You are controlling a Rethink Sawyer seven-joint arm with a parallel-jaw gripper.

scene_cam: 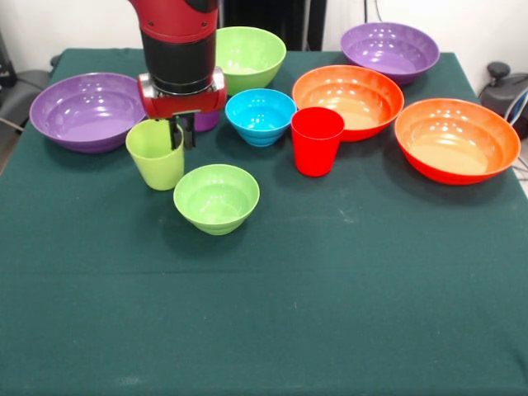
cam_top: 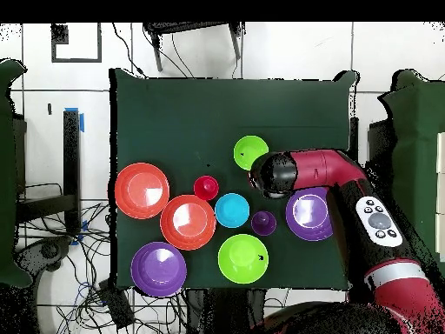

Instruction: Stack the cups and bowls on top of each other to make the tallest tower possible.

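The tool [scene_cam: 178, 132] hangs at the lime-green cup [scene_cam: 155, 153], its dark fingers straddling the cup's rim on the side toward the small blue bowl [scene_cam: 261, 115], one seemingly inside and one outside; they look closed on the wall, a rim pinch that would let the cup be lifted upright. No tower exists yet; every piece sits alone on the green counter [scene_cam: 272, 313].

Taking the lime-green cup as the landmark: the small lime-green bowl [scene_cam: 216, 197] stands just beside it, toward the camera; the red cup [scene_cam: 317, 140] stands well off past the blue bowl; the purple cup [scene_cam: 206, 121] is tucked behind the arm (only a sliver shows); one wide purple bowl [scene_cam: 87, 110] lies close on the other side.

The wide orange bowls [scene_cam: 347, 101] would make a steadier base, I judge; the risk is the cup tilting in a one-sided grip.
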